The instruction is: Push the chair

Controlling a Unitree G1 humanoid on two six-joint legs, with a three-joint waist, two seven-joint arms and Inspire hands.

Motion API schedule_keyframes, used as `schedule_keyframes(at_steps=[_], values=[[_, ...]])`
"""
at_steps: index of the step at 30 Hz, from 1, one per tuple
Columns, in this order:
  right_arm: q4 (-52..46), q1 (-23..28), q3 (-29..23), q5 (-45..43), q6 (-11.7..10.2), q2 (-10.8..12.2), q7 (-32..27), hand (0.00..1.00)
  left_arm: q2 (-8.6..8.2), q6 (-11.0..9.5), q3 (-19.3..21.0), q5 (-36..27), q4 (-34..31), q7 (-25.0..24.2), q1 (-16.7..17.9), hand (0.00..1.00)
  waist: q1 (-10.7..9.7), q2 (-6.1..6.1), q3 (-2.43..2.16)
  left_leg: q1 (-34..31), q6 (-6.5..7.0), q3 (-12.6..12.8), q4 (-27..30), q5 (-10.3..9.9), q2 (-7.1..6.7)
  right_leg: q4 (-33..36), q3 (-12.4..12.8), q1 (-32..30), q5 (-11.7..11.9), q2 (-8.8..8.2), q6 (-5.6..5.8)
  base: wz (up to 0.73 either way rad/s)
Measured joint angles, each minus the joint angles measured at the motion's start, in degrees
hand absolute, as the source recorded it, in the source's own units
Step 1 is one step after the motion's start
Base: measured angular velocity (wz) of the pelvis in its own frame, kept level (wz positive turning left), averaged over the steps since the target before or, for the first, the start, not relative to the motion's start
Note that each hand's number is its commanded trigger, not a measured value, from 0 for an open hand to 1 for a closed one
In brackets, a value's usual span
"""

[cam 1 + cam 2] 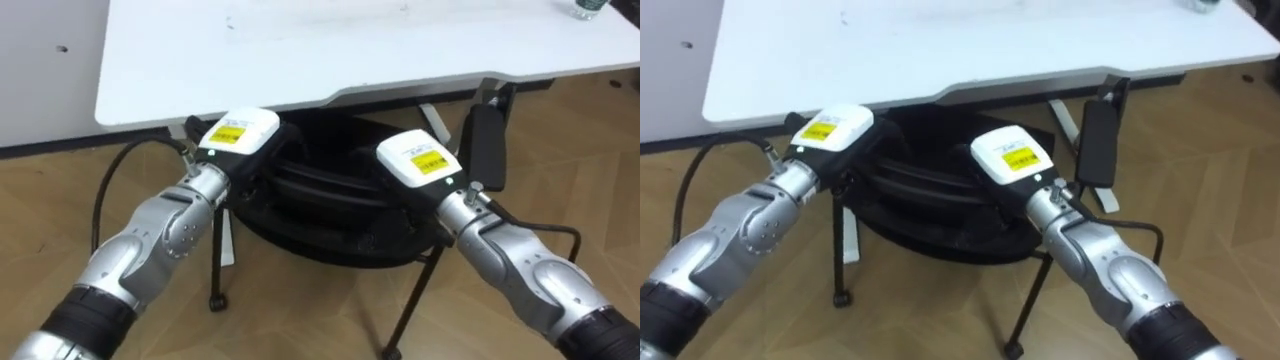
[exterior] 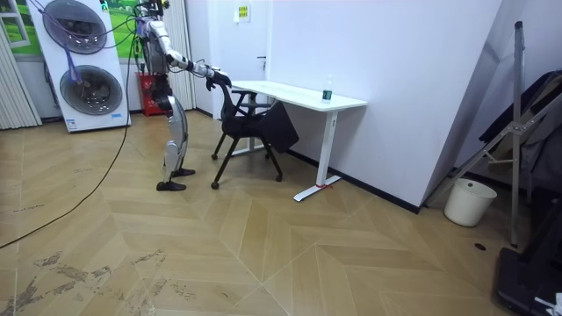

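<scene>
Standing behind the black chair (image 1: 330, 220), the robot sets its left robot hand (image 1: 238, 135) and right robot hand (image 1: 418, 160) on the backrest's top edge. The fingers are hidden, so the grip cannot be told. The chair sits partly under the white tabletop (image 1: 350, 50).

One black chair (image 1: 330, 215) with a squarish seat and thin metal legs. One flat white desk (image 1: 350, 50). Two robot hands with white backs, one left hand (image 1: 238, 135) and one right hand (image 1: 420, 160). One small see-through bottle (image 2: 327, 89) by the desk's back edge. One tall white machine (image 2: 88, 61) with two round doors. One white plastic bucket (image 2: 464, 202). One tall folded metal frame (image 2: 517, 105) leaning at the room view's right
</scene>
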Motion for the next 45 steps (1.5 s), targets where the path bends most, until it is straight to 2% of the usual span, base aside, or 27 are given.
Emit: schedule_keyframes(at_steps=[4,6,8,9,10,11,12,13,14,16,18,20,22,25,27,29,30,32,33,35,36,38,39,41,42,45], values=[[-0.7,0.0,-0.2,-1.0,-0.7,-0.1,0.6,0.0,0.43,-0.2,2.9,0.0,0.0,1.5,1.2,0.0,0.6,0.04,-0.03,0.9,-0.34,0.0,-0.8,0.1,0.02,-0.7,0.1,1.0,0.0,0.19,-0.15,0.0],[-2.4,0.0,-0.9,-1.0,-1.8,-1.8,1.0,0.0,0.55,-0.3,5.4,0.0,-0.2,2.4,1.2,0.0,1.2,-0.03,-0.05,1.0,-0.56,0.0,-1.1,0.3,0.01,-0.9,0.0,1.0,0.0,0.24,-0.18,0.02],[-6.8,0.0,-2.3,-0.9,-2.9,-5.1,1.0,0.0,1.32,-0.3,8.4,0.1,-0.4,4.2,1.3,0.0,1.6,-0.32,-0.14,2.5,-0.71,-0.1,-2.7,0.8,-0.3,-2.1,0.0,2.2,0.1,0.21,-0.27,0.0],[-8.1,0.0,-2.9,-0.9,-3.1,-5.8,1.0,0.0,1.61,-0.2,9.3,0.1,-0.6,4.4,1.3,0.0,1.6,-0.51,-0.19,3.0,-0.74,-0.1,-3.2,1.0,-0.43,-2.6,0.0,2.4,0.2,0.17,-0.26,0.0],[-11.0,0.0,-4.4,-0.8,-4.0,-7.2,1.2,0.0,2.79,0.1,11.0,0.1,-2.0,4.4,1.5,0.0,1.6,-1.21,-0.48,4.1,-0.89,-0.1,-4.3,1.5,-0.74,-3.3,0.0,3.1,0.3,0.06,-0.3,0.04],[-13.5,0.0,-4.6,-0.9,-5.6,-9.2,1.2,0.0,5.07,0.0,11.4,0.8,-3.9,4.2,2.6,0.0,1.6,-1.82,-0.4,5.1,-1.05,-0.2,-5.5,1.8,-0.77,-4.7,-0.1,4.4,0.7,0.23,-0.4,0.03],[-14.4,0.0,-4.8,-0.9,-6.3,-10.1,1.2,0.0,5.85,-0.1,11.7,1.2,-4.8,4.2,3.4,0.0,1.5,-2.02,-0.46,5.4,-1.09,-0.2,-5.7,1.8,-0.76,-5.5,-0.1,4.9,1.0,0.45,-0.47,0.06],[-16.7,0.1,-5.5,-0.9,-7.7,-12.4,1.1,0.0,6.17,-0.1,13.8,2.0,-7.5,4.5,5.0,0.0,1.5,-2.17,-0.47,5.7,-1.16,-0.4,-6.0,1.8,-0.76,-6.8,-0.2,5.8,1.6,0.87,-0.52,0.04],[-19.2,0.1,-7.3,-1.1,-7.9,-14.5,0.5,0.0,6.4,-0.2,16.0,2.8,-9.8,5.4,6.0,0.0,1.6,-2.29,-0.47,6.1,-1.29,-0.6,-6.7,1.9,-0.71,-7.7,-0.3,6.5,2.0,0.95,-0.58,0.04],[-21.5,0.1,-12.3,-1.3,-7.4,-16.1,-2.3,0.0,7.56,-0.3,18.0,3.1,-12.7,6.6,6.1,0.0,2.1,-2.3,-0.47,7.2,-1.29,-0.7,-7.3,1.9,-0.79,-9.0,-0.1,7.7,2.4,1.04,-0.54,0.0],[-21.9,-0.1,-16.8,-1.4,-7.0,-16.5,-5.1,0.0,8.29,-1.1,19.8,3.0,-14.0,8.3,6.1,0.0,2.4,-2.3,-0.55,9.2,-1.29,-0.6,-8.6,1.9,-1.02,-10.1,0.1,9.5,2.8,0.98,-0.47,0.0],[-22.0,-0.1,-21.6,-0.9,-7.1,-17.5,-7.2,0.0,9.37,-2.6,22.9,2.1,-14.1,10.4,6.3,0.0,2.1,-2.47,-0.63,10.3,-1.36,-0.7,-9.1,1.9,-1.17,-10.7,0.0,10.8,2.8,1.01,-0.42,0.06],[-22.4,0.0,-24.2,0.4,-7.3,-19.2,-8.5,0.0,10.1,-2.7,25.2,0.5,-14.1,11.7,7.2,0.0,1.8,-2.45,-0.62,10.4,-1.38,-0.7,-9.2,1.9,-1.17,-10.8,-0.1,11.4,2.8,1.03,-0.4,0.04],[-22.5,0.0,-27.5,0.4,-7.5,-19.9,-11.4,0.0,10.42,-2.7,28.9,-0.2,-14.0,12.9,10.1,0.0,1.0,-2.47,-0.63,11.9,-1.58,-0.4,-9.7,1.8,-1.1,-10.8,0.0,12.2,2.8,0.99,-0.39,-0.03],[-22.5,-0.1,-30.1,0.4,-7.4,-20.5,-14.0,0.0,11.0,-2.7,30.4,-0.3,-14.0,13.8,10.6,0.0,0.7,-2.47,-0.63,11.9,-1.64,-0.4,-9.7,1.7,-1.05,-10.9,0.0,12.2,2.9,1.08,-0.38,0.0],[-22.3,-0.1,-33.6,0.4,-7.5,-21.7,-17.1,0.0,12.6,-2.8,32.7,-0.3,-14.0,15.2,10.6,0.0,0.2,-2.4,-0.67,11.9,-1.67,-0.4,-9.6,1.7,-0.98,-11.0,0.2,12.1,2.9,1.18,-0.38,-0.02],[-22.2,0.0,-34.5,0.4,-7.5,-22.0,-17.7,0.0,12.88,-2.8,33.7,-0.3,-14.0,15.4,10.6,0.0,0.1,-2.37,-0.69,11.9,-1.68,-0.4,-9.6,1.7,-0.99,-11.1,0.2,12.2,2.9,1.2,-0.38,0.0],[-21.9,0.0,-38.2,0.6,-7.4,-23.8,-19.6,0.0,14.8,-2.6,37.2,-0.3,-13.9,16.5,10.9,0.0,-0.2,-2.07,-0.88,12.1,-1.68,-0.2,-9.7,1.7,-0.98,-11.8,0.4,12.5,2.9,1.21,-0.44,-0.06],[-21.7,0.0,-39.0,0.6,-7.4,-24.1,-19.9,0.0,15.13,-2.6,38.1,-0.3,-13.9,16.7,11.0,0.0,-0.2,-1.95,-1.01,12.1,-1.67,-0.1,-9.7,1.7,-0.98,-11.7,0.4,12.5,3.0,1.21,-0.44,-0.08],[-21.9,0.0,-41.5,1.0,-7.3,-25.9,-21.5,0.0,16.67,-2.5,41.1,-3.4,-13.8,18.0,12.2,0.0,-1.1,-1.22,-1.67,12.2,-1.67,0.2,-9.9,1.7,-0.97,-11.8,0.8,12.3,3.0,1.16,-0.4,-0.07],[-22.0,0.0,-42.0,1.3,-7.3,-26.5,-21.9,0.0,16.92,-2.5,42.1,-4.3,-13.8,18.6,12.7,0.0,-1.4,-0.99,-1.8,12.3,-1.65,0.3,-10.0,1.7,-0.99,-11.8,0.9,12.4,3.0,1.12,-0.36,-0.14],[-22.4,1.3,-44.7,3.3,-7.3,-28.2,-23.8,0.0,18.05,-2.4,46.0,-6.6,-13.8,20.7,15.0,0.0,-1.8,-0.63,-2.21,13.6,-1.7,1.3,-11.3,1.9,-0.96,-11.8,1.7,12.6,3.0,0.98,-0.33,-0.21],[-22.4,1.9,-45.7,4.6,-7.3,-28.6,-24.2,0.0,18.39,-2.4,47.3,-7.0,-13.8,21.4,15.9,0.0,-1.7,-0.63,-2.21,14.1,-1.74,1.5,-11.9,2.1,-0.96,-11.8,1.8,12.8,3.0,0.92,-0.33,-0.21],[-22.1,5.4,-50.3,10.0,-7.0,-29.5,-26.5,0.0,18.72,-1.9,51.7,-9.9,-13.6,24.0,19.1,0.0,-1.8,-0.4,-2.12,15.5,-1.83,2.3,-12.9,2.1,-0.91,-11.8,2.3,13.5,3.0,0.88,-0.31,-0.18],[-21.7,6.1,-51.3,11.2,-6.8,-29.5,-27.3,0.0,18.72,-1.6,52.4,-11.2,-13.5,24.6,19.9,0.0,-1.9,-0.35,-2.12,15.7,-1.84,2.5,-13.0,2.1,-0.9,-11.8,2.3,13.6,3.0,0.88,-0.31,-0.13],[-18.7,9.0,-57.6,15.7,-6.3,-29.5,-31.3,0.0,18.2,-0.5,56.5,-18.8,-13.0,28.5,24.8,0.0,-3.4,0.25,-1.73,15.3,-1.84,2.9,-12.9,2.0,-0.93,-11.9,2.4,13.2,3.0,0.87,-0.3,-0.04]])
